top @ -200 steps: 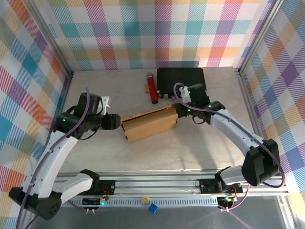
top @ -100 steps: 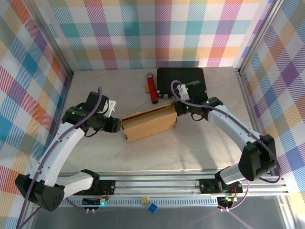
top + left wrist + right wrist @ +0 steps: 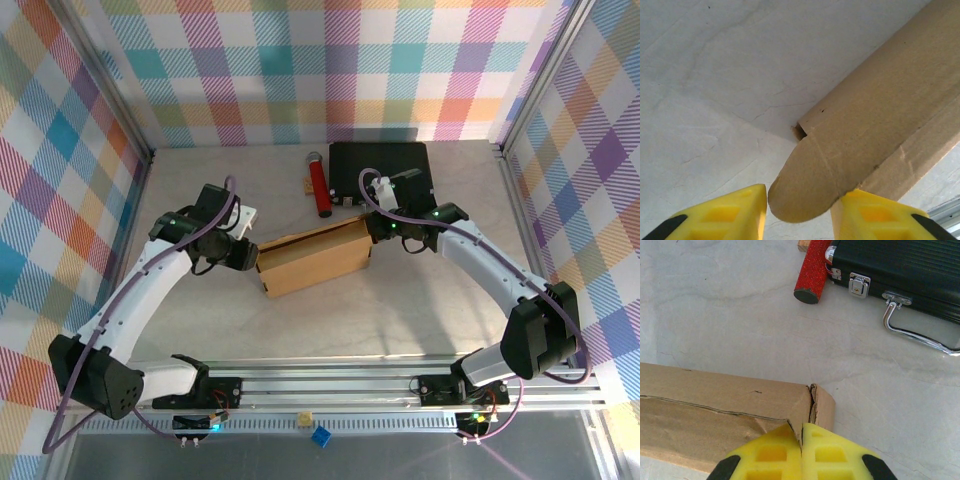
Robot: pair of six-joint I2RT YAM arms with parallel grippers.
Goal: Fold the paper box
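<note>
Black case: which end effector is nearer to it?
Right. The right end effector is at the end of the paper box beside the black case; the left end effector is at its opposite end.

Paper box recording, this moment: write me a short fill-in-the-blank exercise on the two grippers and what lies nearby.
1. A rounded flap of the paper box sits between the fingers of the left gripper, whose jaws are ____.
2. The right gripper has its jaws ____ on a corner of the box.
3. The case beside the red cylinder is ____ in colour.

Missing words: open; shut; black.
</note>
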